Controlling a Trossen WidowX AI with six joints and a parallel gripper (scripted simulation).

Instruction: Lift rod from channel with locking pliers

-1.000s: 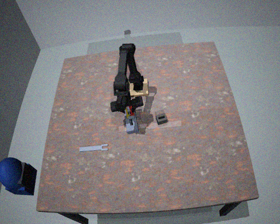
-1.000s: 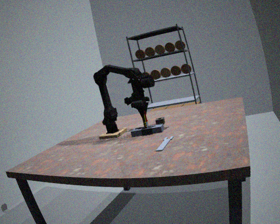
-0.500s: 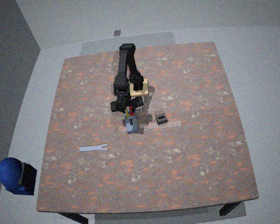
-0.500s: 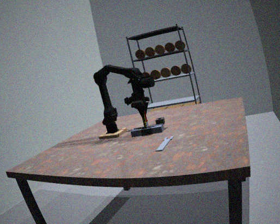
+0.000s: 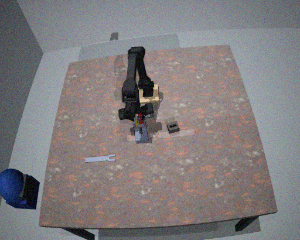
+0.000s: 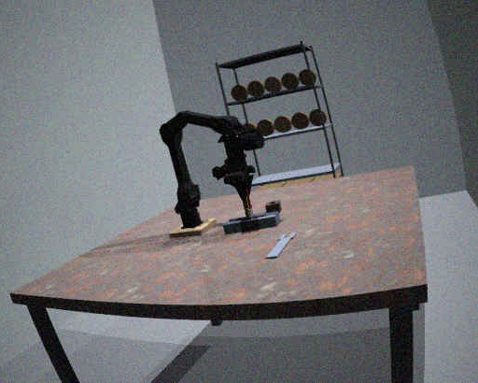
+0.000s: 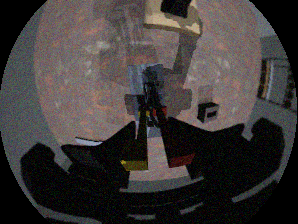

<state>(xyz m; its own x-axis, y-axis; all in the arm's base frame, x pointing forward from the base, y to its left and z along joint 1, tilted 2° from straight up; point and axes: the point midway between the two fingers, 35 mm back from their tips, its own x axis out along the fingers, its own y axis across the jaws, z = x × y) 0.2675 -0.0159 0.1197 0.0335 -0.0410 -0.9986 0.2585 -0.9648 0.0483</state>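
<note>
My gripper [image 5: 139, 122] [image 6: 248, 216] [image 7: 152, 121] points down over the channel block and is shut on the dark locking pliers [image 7: 151, 92], with its fingers some way apart. Yellow shows on the left finger and red on the right one in the wrist view. The pliers' lower end is at the blue-grey channel block [image 5: 143, 140] [image 6: 265, 220]; how deep the jaws sit and whether they are locked cannot be told. The rod is not discernible, hidden by the pliers and the block walls. The dark holster [image 5: 173, 126] [image 6: 274, 205] [image 7: 208, 113] stands beside the block, its slot empty.
A flat, pale forked tool [image 5: 96, 159] [image 6: 279, 248] lies on the table nearer the front. The arm's tan base plate [image 5: 149, 99] [image 6: 201, 229] [image 7: 167, 24] is behind the block. A shelf rack [image 6: 288, 176] stands beyond the table.
</note>
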